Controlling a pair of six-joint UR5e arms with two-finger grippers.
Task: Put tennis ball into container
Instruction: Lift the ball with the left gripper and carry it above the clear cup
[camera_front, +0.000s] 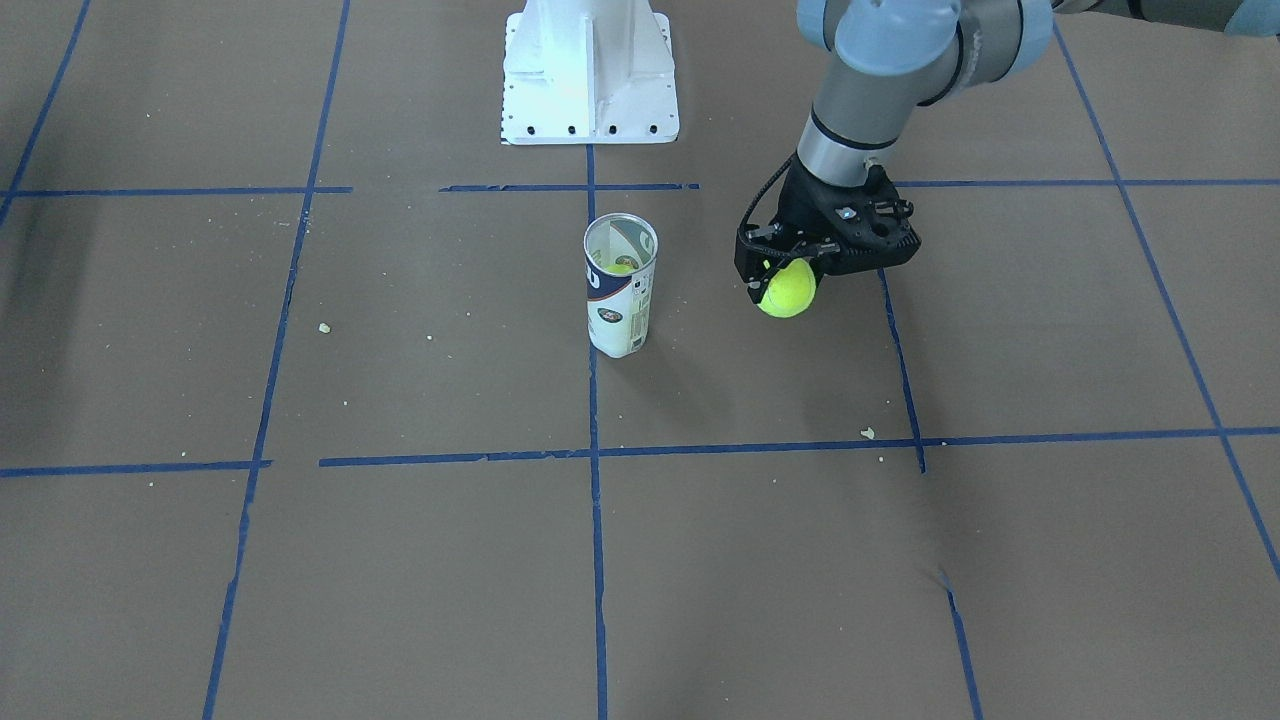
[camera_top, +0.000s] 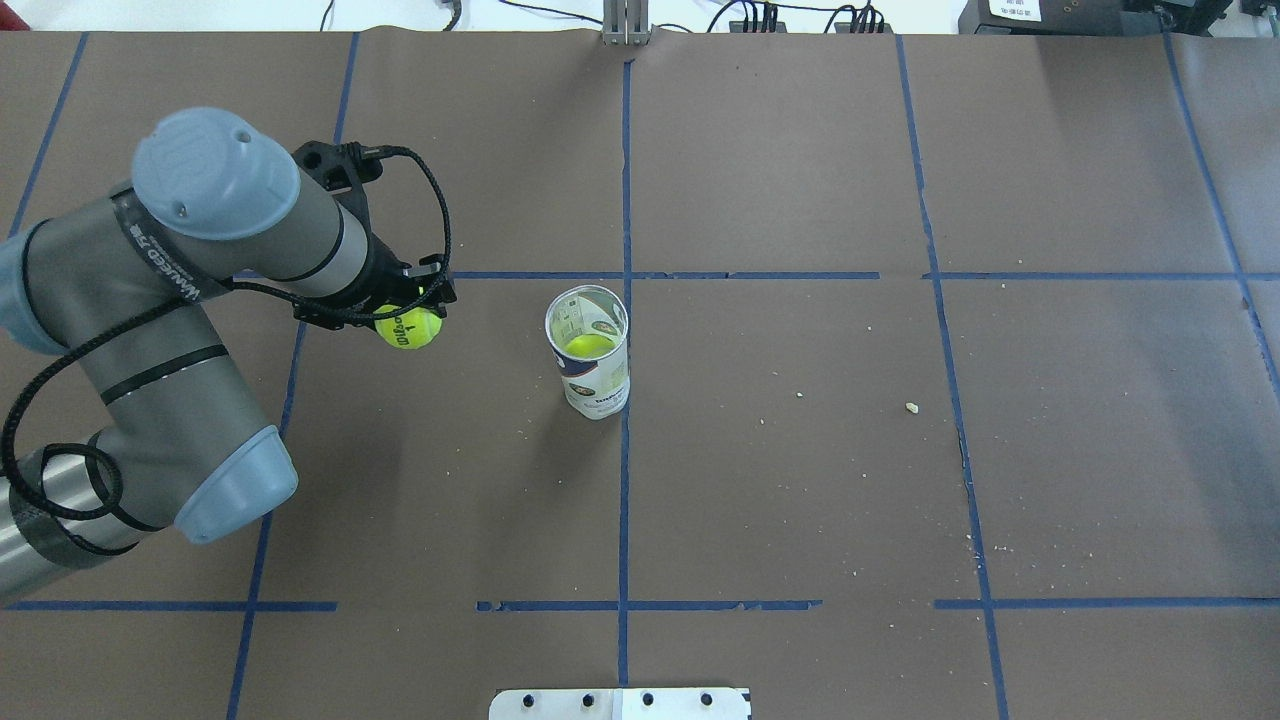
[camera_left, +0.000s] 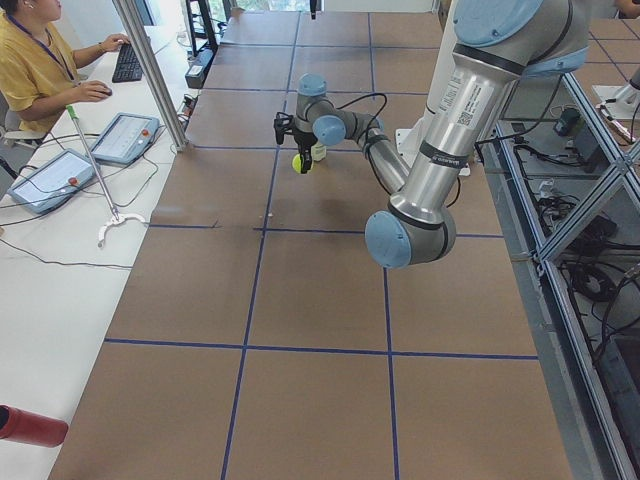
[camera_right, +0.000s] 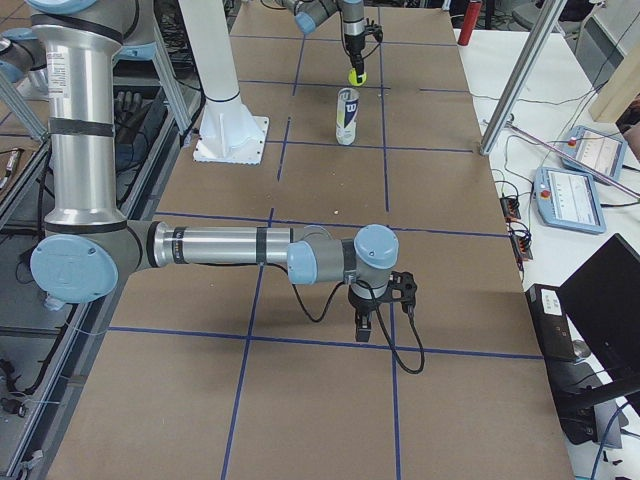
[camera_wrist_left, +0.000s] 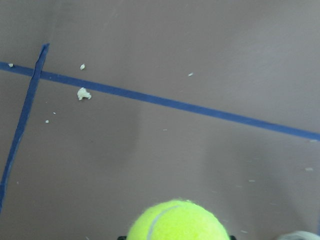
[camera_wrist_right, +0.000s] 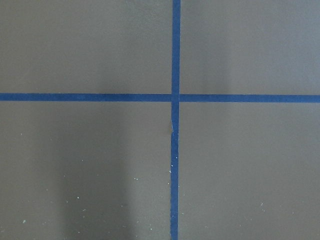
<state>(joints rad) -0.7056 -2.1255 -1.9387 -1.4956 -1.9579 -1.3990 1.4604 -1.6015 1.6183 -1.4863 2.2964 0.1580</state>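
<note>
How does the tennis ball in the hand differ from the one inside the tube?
The held tennis ball hangs aloft, gripped by the left hand; the inner ball rests low in the container. The held tennis ball shows black lettering; the inner ball shows only its top. Both are yellow-green.

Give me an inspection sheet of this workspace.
Surface: table covered in brown paper with a blue tape grid.
Job's things: tennis ball held up, apart from the container; container upright, open, another ball inside.
Clutter: scattered crumbs.
Grippers: left gripper shut on tennis ball; right gripper low over table, state cannot tell.
Cables: black cable looped along left arm.
Surroundings: white pedestal on table; person at keyboard.
</note>
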